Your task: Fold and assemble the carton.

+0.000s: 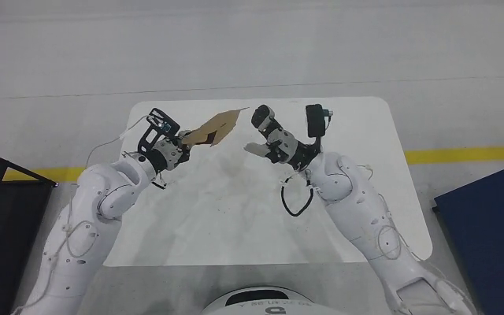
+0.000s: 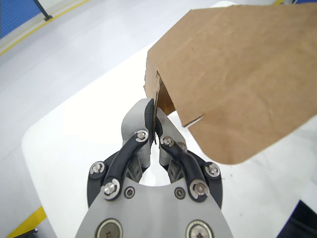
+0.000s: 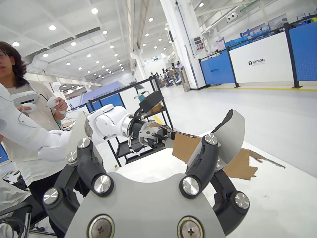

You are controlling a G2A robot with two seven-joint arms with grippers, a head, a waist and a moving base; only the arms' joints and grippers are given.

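A flat brown carton (image 1: 218,127) hangs tilted above the far left part of the white table (image 1: 236,228). My left gripper (image 1: 183,142) is shut on the edge of one of its flaps, which is pinched between the black pads (image 2: 150,115). In the left wrist view the carton's broad panel (image 2: 235,80) spreads away from the gripper (image 2: 154,122), with a slit and a fold by the held flap. My right gripper (image 1: 256,131) stands open just right of the carton, apart from it. Its wrist view looks between its spread fingers (image 3: 231,130) at the carton (image 3: 183,147) and the left gripper (image 3: 152,137).
A black cable loop (image 1: 295,201) hangs by the right forearm over the table's middle. A black metal rack (image 3: 158,87) stands beyond the table's left side. The table's near half is bare white surface. A blue panel (image 1: 472,228) stands off the right edge.
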